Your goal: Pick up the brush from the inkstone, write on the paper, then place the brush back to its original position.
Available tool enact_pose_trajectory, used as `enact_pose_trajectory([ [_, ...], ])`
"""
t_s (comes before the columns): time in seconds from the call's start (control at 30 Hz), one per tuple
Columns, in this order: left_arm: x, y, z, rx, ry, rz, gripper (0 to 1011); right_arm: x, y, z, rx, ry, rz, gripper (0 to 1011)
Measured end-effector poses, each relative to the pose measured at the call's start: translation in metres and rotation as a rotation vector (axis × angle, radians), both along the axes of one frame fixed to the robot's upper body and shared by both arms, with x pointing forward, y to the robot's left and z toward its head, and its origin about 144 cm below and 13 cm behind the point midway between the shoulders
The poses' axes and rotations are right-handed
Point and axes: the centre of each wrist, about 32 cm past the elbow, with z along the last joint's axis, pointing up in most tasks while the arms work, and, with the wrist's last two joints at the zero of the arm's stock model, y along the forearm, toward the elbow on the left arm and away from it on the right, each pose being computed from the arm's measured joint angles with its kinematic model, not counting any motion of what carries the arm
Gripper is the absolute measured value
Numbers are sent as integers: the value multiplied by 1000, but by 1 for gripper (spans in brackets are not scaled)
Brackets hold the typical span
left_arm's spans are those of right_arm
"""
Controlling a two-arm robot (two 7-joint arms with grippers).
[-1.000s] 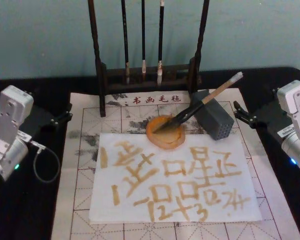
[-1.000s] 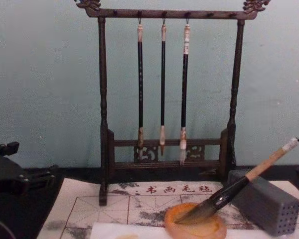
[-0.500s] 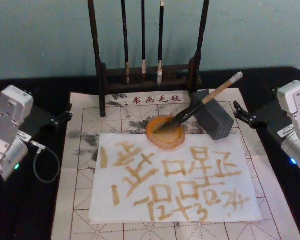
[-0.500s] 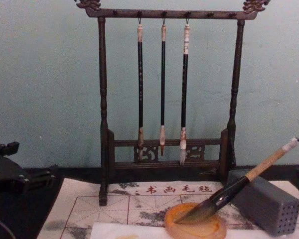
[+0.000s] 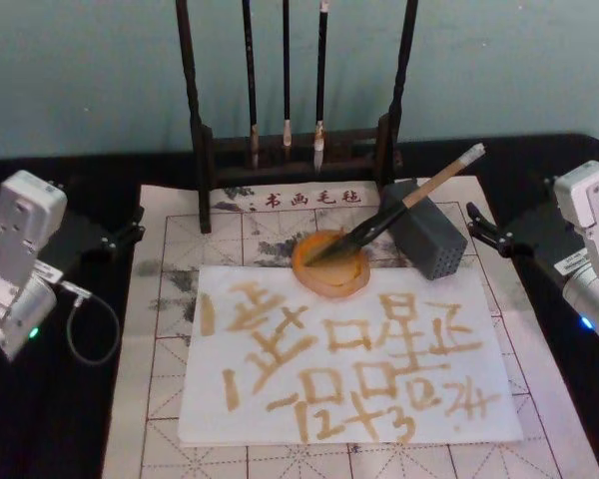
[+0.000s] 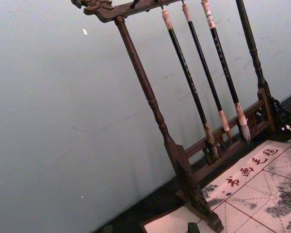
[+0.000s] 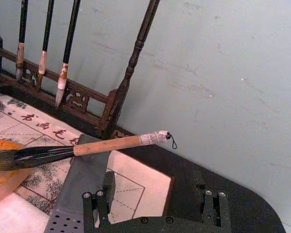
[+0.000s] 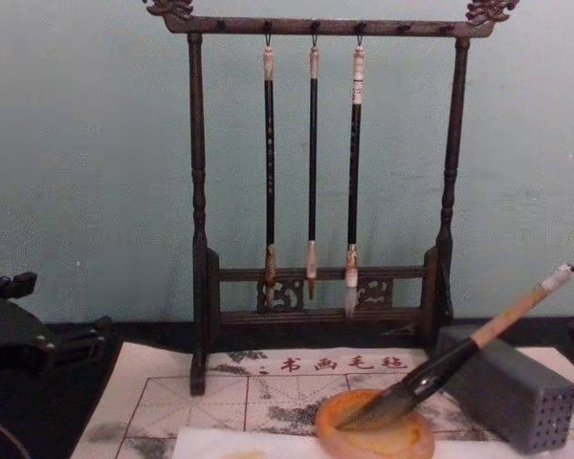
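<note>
The brush (image 5: 399,205) lies slanted, its dark tuft in the orange inkstone (image 5: 329,265) and its tan shaft propped on a grey perforated block (image 5: 426,239). The white paper (image 5: 349,349) in front of the inkstone carries several yellow-brown characters. My left gripper (image 5: 132,226) rests open at the mat's left edge, away from the brush. At the right edge of the mat sits my right gripper (image 5: 477,227), open, just right of the block. In the right wrist view the fingers (image 7: 96,201) stand wide apart, with the brush (image 7: 106,144) and inkstone (image 7: 2,187) beyond them. The chest view shows the brush (image 8: 459,359) in the inkstone (image 8: 373,435).
A dark wooden rack (image 5: 295,150) with three thin hanging brushes (image 8: 312,163) stands behind the inkstone. A cream grid-lined mat (image 5: 170,299) with red characters and ink stains lies under everything. Black tabletop flanks the mat on both sides.
</note>
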Motion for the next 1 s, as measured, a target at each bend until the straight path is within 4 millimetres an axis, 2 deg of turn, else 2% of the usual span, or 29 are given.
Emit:
enact_pose_trajectory([
  [0.23, 0, 0, 0, 0, 0, 0, 1001, -4, -1, 3, 58, 34, 18, 1000],
  [0.53, 0, 0, 0, 0, 0, 0, 1001, -7, -4, 14, 297, 197, 45, 1000],
  [1.0, 0, 0, 0, 0, 0, 0, 1001, 8, 7, 32, 691, 390, 28, 1000],
])
